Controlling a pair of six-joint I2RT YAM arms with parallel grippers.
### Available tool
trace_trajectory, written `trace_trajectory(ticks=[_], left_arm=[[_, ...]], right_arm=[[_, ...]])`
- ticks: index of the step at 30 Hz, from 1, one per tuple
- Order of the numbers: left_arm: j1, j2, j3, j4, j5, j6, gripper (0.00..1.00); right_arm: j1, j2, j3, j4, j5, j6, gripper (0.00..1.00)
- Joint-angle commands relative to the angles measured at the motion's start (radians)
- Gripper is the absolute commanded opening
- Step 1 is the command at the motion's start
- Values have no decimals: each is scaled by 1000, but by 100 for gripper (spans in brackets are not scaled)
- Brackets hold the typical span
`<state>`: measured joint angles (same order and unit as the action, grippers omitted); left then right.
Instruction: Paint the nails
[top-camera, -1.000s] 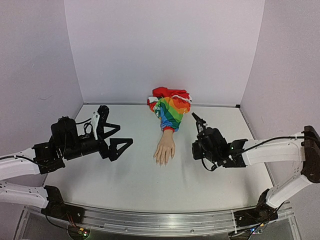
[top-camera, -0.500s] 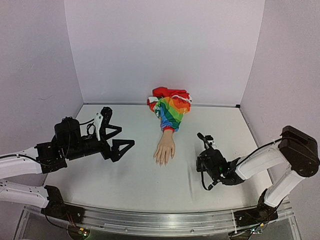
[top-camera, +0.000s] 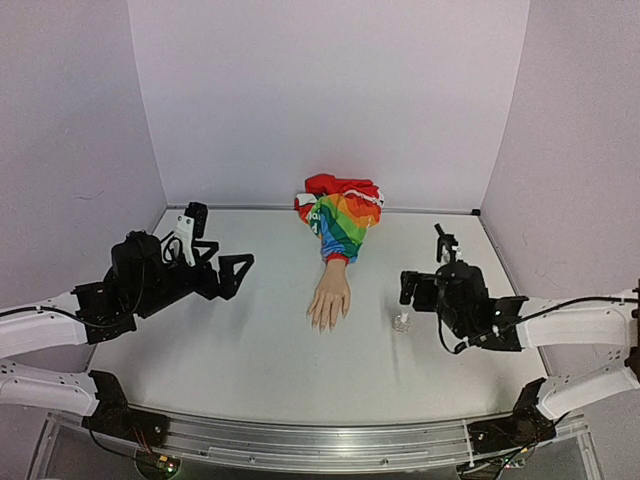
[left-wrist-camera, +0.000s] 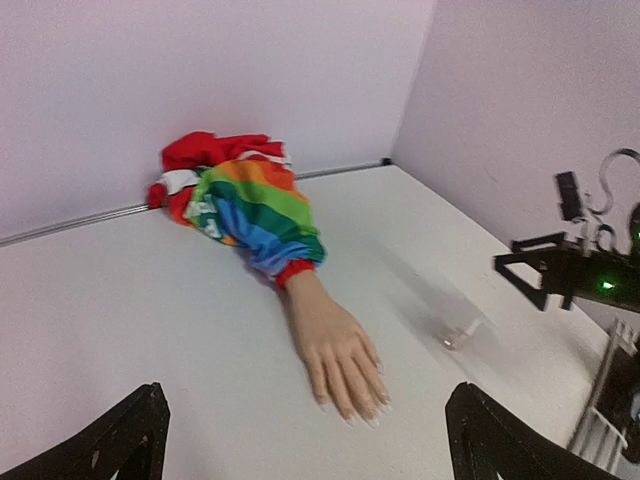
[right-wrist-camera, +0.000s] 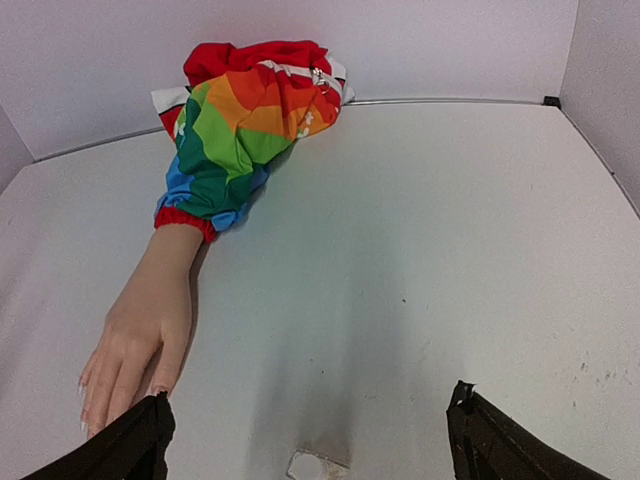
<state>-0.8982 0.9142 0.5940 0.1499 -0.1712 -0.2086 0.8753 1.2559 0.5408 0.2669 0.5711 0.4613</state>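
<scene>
Left side first: the left claw (top-camera: 223, 235) hovers over the tabletop (top-camera: 270, 350), jaws spread wide, gripping nothing. It sits well apart from the hand (top-camera: 330, 297), with bare surface between them.

Centre now: the hand lies palm down, fingers pointing toward the arms, and the nails (left-wrist-camera: 365, 415) are at its near end. They're tiny and pale, hard to pick out from above. The sleeve (top-camera: 343, 222) bunches up against the back wall.

Just right of the fingertips stands the bottle (top-camera: 402, 322), small and clear, alone on the tabletop. Whether it's capped, I can't tell.

Far right, the right claw (top-camera: 422, 260) is spread wide too, holding nothing, near the bottle but not touching it.

The dangers, as I see them: that bottle looks light and sits between the right claw and the nails, so a low sweep toward the hand could knock it over. The hand looks loose on the surface, so a push on a fingertip may slide it. And the nails are so small that a slight miss paints skin. No brush in view.
</scene>
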Motion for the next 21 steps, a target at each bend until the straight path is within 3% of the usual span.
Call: trace_trajectory(ticks=[1, 6, 9, 13, 16, 19, 21], left_arm=[[189, 3, -22, 58, -202, -117, 100], [383, 38, -139, 247, -280, -83, 100], [486, 134, -149, 299, -327, -45, 100], [630, 229, -147, 307, -310, -103, 100], [668, 259, -222, 486, -401, -70, 100], [703, 291, -231, 572, -377, -11, 100], [718, 322, -227, 593, -369, 7, 100]], right_arm=[[-164, -125, 57, -159, -68, -47, 98], [-453, -203, 75, -201, -241, -95, 98], [-573, -222, 67, -186, -226, -144, 98], [-665, -211, -19, -49, -130, -236, 98], [-781, -203, -107, 85, -215, -236, 98], [-838, -174, -210, 309, -255, -257, 98], [-859, -132, -215, 360, -291, -245, 98]])
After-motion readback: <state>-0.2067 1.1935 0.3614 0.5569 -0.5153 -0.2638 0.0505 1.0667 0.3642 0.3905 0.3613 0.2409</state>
